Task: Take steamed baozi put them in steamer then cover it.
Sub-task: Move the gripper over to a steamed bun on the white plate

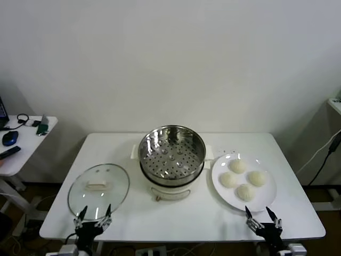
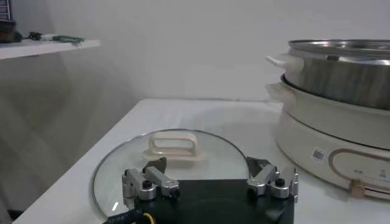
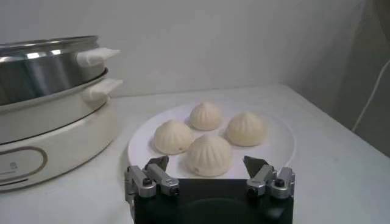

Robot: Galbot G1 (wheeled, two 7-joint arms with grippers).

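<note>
Right wrist view: baozi (image 3: 209, 153) lie just beyond the gaping right pincer (image 3: 209, 172)

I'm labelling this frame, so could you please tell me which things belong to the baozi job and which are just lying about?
For the job: four baozi on the plate; steamer, uncovered; cover flat on the table; left gripper and right gripper, both open at the near edge.

Lying about: side table with mouse, headset.
</note>
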